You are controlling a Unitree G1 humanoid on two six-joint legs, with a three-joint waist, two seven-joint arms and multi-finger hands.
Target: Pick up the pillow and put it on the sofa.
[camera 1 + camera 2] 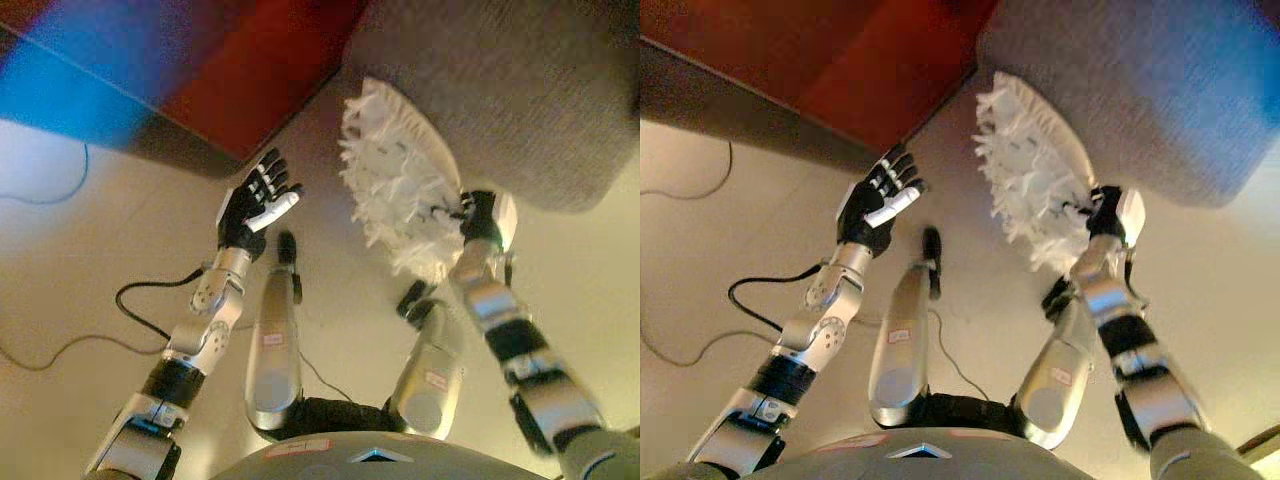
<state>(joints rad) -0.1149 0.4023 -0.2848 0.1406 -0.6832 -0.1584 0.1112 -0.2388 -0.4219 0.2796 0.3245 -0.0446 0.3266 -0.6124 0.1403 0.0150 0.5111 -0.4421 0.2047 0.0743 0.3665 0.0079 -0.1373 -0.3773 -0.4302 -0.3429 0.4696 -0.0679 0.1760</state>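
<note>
Right hand (482,215) grips pillow (400,175), lifted; sofa (500,90) at 12 o'clock, placement left. Left hand (255,205) spread, empty.

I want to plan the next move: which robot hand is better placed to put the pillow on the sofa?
The right robot hand: it already grips the pillow beside the sofa. The left robot hand is open and apart.

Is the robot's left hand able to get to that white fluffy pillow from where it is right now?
Probably yes. The left hand is open and apart from the pillow, with only bare floor showing between them. The right hand is at the pillow's far side, out of its way.
</note>
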